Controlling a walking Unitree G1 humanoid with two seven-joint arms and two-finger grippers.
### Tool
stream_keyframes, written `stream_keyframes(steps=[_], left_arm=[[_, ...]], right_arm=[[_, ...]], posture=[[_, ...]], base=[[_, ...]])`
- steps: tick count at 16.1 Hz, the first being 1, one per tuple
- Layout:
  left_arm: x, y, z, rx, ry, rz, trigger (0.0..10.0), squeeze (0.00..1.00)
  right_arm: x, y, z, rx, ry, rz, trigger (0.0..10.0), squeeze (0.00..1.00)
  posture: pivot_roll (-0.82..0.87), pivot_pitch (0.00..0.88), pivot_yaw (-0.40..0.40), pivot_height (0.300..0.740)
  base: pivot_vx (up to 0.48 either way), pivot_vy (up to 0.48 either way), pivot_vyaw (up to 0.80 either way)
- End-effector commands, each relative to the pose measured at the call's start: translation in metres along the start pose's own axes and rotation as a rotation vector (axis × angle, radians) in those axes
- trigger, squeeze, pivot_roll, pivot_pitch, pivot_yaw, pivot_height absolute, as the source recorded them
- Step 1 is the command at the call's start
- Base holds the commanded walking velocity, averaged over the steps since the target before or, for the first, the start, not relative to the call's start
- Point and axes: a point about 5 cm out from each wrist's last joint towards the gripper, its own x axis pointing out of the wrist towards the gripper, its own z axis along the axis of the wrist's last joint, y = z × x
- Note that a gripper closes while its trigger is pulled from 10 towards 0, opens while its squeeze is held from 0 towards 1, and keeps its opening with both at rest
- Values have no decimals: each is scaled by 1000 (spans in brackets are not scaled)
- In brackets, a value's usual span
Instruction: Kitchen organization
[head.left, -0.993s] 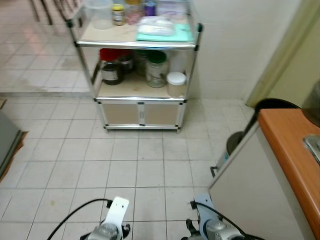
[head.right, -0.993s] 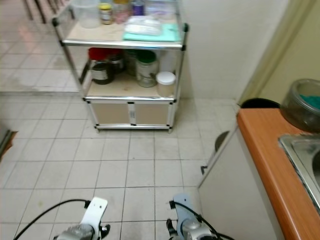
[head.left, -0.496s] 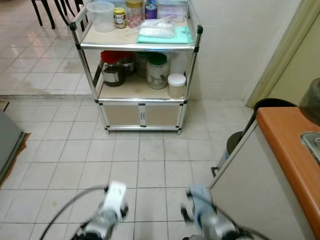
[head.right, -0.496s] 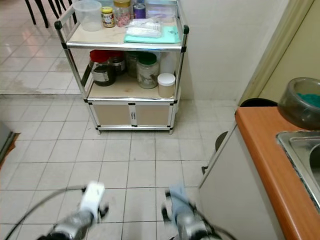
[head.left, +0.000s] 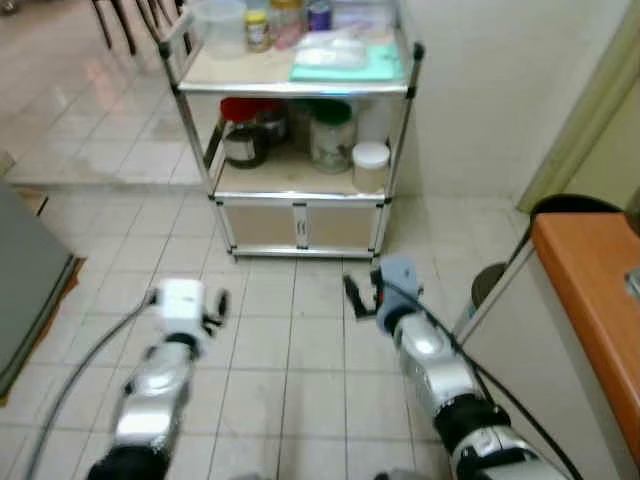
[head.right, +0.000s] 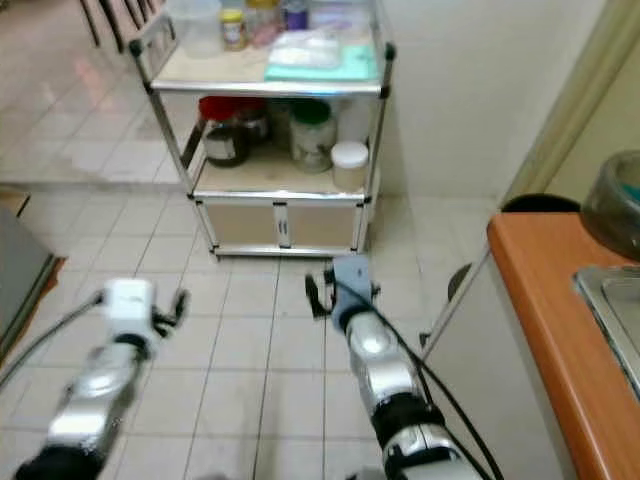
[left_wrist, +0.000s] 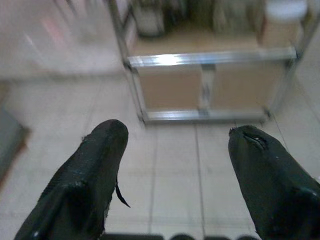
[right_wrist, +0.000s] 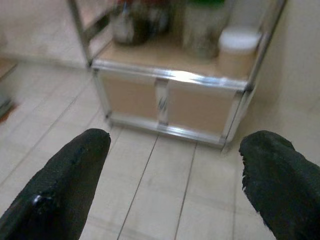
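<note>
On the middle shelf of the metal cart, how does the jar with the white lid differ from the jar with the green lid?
The white-lidded jar is shorter and stands at the shelf's right front corner; the green-lidded jar is taller and stands further back, toward the middle. The white-lidded jar looks pale and opaque, the green-lidded one see-through. Both stand upright with lids on, on the cart.

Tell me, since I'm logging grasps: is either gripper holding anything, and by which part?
Nothing is held. The left gripper and right gripper have open fingers, with floor tiles between them.
</note>
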Motion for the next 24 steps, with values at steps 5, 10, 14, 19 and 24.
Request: stream_keyframes(steps=[5, 10, 14, 19, 24], left_arm=[[-5, -34, 50, 56, -161, -107, 10000, 0], [-2, -32, 84, 88, -213, -65, 10000, 0], [-2, -38, 83, 27, -191, -35, 10000, 0], [18, -32, 98, -80, -237, 12, 10000, 0], [16, -19, 93, -49, -214, -27, 10000, 0]], right_arm=[[-29, -18, 38, -49, -184, -42, 10000, 1000], [-41, -32, 69, -52, -242, -76, 10000, 1000], [-44, -41, 83, -98, -219, -97, 10000, 1000], [-27, -28, 109, -239, -192, -116, 10000, 1000], [-24, -10, 114, -315, -186, -119, 10000, 1000]], posture=[[-137, 0, 82, 740], [-142, 0, 60, 740], [-149, 0, 64, 740], [-191, 15, 237, 740], [-178, 44, 337, 740]], base=[[0, 0, -788], [0, 0, -788], [0, 0, -788], [0, 0, -788], [0, 0, -788]])
